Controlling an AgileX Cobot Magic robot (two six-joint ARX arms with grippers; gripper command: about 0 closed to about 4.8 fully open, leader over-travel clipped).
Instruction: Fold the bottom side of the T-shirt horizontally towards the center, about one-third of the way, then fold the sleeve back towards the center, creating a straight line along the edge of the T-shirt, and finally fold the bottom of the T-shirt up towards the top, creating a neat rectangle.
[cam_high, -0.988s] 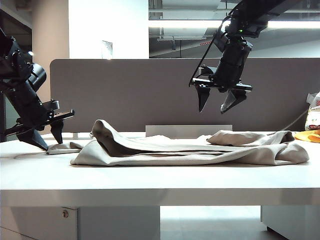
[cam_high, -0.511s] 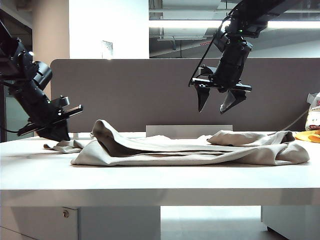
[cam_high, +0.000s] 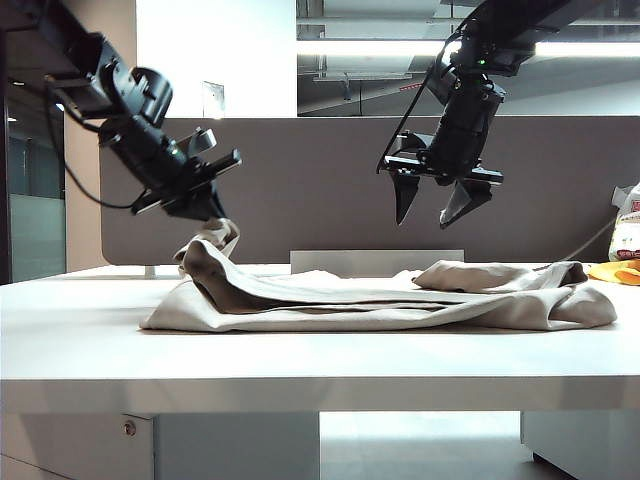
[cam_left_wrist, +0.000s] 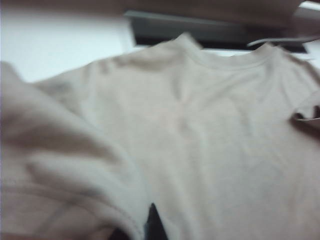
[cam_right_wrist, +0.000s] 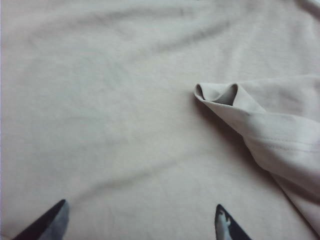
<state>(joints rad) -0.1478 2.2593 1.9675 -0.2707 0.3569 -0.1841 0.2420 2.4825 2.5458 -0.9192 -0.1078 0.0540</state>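
The beige T-shirt (cam_high: 400, 300) lies spread across the white desk, folded over itself lengthwise. My left gripper (cam_high: 207, 207) is shut on a hemmed flap of the shirt at its left end and holds it above the desk, with cloth (cam_high: 215, 237) hanging below it. In the left wrist view the held fold (cam_left_wrist: 70, 185) bunches beside the dark fingertip (cam_left_wrist: 152, 222), and the collar (cam_left_wrist: 225, 56) shows beyond. My right gripper (cam_high: 435, 212) hangs open, well above the shirt's middle. The right wrist view has the right gripper (cam_right_wrist: 137, 225) over flat cloth, beside a folded hemmed edge (cam_right_wrist: 270, 130).
A grey divider panel (cam_high: 300, 170) stands behind the desk, with a low white box (cam_high: 378, 261) at its foot. An orange object (cam_high: 615, 272) and a white bag (cam_high: 630, 225) sit at the far right edge. The desk's front edge (cam_high: 320, 375) runs below the shirt.
My left gripper closed on the shirt's left end at desk level, then rose and swung right, lifting the cloth. The right arm has not moved.
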